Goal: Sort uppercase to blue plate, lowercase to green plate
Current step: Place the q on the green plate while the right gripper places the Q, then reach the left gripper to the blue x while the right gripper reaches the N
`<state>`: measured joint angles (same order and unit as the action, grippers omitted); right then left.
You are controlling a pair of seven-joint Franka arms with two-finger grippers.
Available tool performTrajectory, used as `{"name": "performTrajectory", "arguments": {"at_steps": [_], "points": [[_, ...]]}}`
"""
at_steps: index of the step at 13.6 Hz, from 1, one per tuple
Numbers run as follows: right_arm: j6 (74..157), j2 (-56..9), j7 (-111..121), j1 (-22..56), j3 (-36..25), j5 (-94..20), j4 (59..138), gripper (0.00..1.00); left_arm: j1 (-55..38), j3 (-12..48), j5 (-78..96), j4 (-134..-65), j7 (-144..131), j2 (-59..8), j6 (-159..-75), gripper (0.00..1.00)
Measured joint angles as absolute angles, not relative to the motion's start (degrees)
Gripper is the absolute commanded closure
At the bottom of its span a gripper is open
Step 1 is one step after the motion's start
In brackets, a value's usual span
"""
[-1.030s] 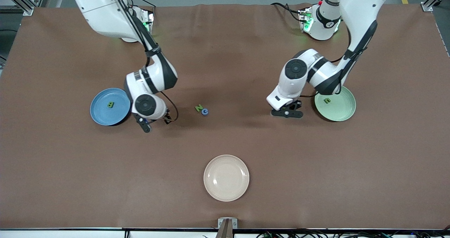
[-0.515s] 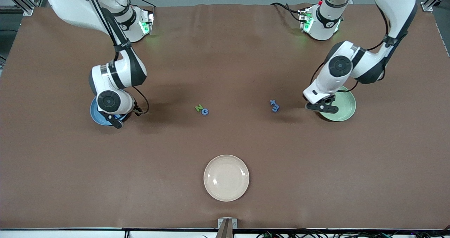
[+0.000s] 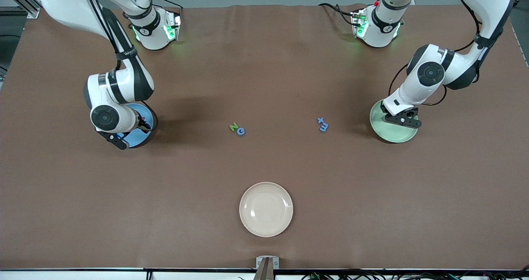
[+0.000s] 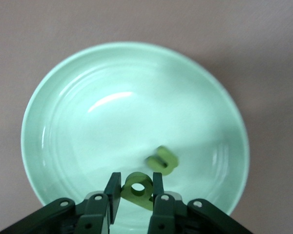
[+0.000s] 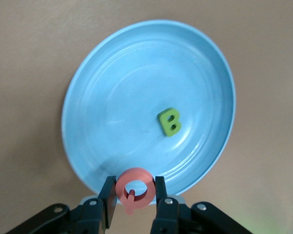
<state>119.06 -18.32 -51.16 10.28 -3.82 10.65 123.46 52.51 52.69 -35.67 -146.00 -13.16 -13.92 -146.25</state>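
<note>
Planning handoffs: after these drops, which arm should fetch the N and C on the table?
Right, probably. The green N and blue C lie somewhat closer to the right gripper than the left gripper.

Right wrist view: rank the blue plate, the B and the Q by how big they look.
1. blue plate
2. and 3. Q, then B; unsure, since the Q sits in the right gripper, close to the camera.

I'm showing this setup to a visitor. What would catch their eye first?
Both arms hover over plates with letters pinched: the right gripper holds a pink Q over the blue plate, the left gripper a green a over the green plate.
</note>
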Motion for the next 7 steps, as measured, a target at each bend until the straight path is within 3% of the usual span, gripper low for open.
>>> {"name": "performTrajectory", "arguments": {"at_steps": [1, 2, 3, 5, 6, 7], "points": [[119.5, -18.3, -51.1, 9.9, -3.8, 10.8, 123.6, 0.11, 53.4, 52.7, -36.7, -146.5, -13.0, -13.9, -146.5, 0.83], [120.3, -18.2, -51.1, 9.7, -3.8, 10.9, 123.9, 0.0, 54.2, 52.7, -37.2, -146.9, -12.7, -13.9, -147.2, 0.8], [122.0, -18.1, -51.1, 9.5, -3.8, 11.0, 124.5, 0.0, 54.6, 52.7, -37.3, -147.3, -12.2, -13.9, -147.7, 0.71], [125.4, -17.8, -51.1, 9.4, -3.8, 11.0, 126.0, 0.0, 54.7, 52.8, -37.3, -147.6, -11.9, -13.9, -148.2, 0.19], [126.1, -17.6, -51.6, 9.4, -3.7, 10.8, 126.4, 0.0, 54.7, 52.9, -37.3, -147.6, -11.4, -13.9, -148.3, 0.02], [126.5, -17.2, -53.1, 9.5, -3.3, 10.3, 126.7, 0.0, 54.7, 52.9, -37.3, -147.6, -11.2, -13.9, -148.3, 0.01]]}}
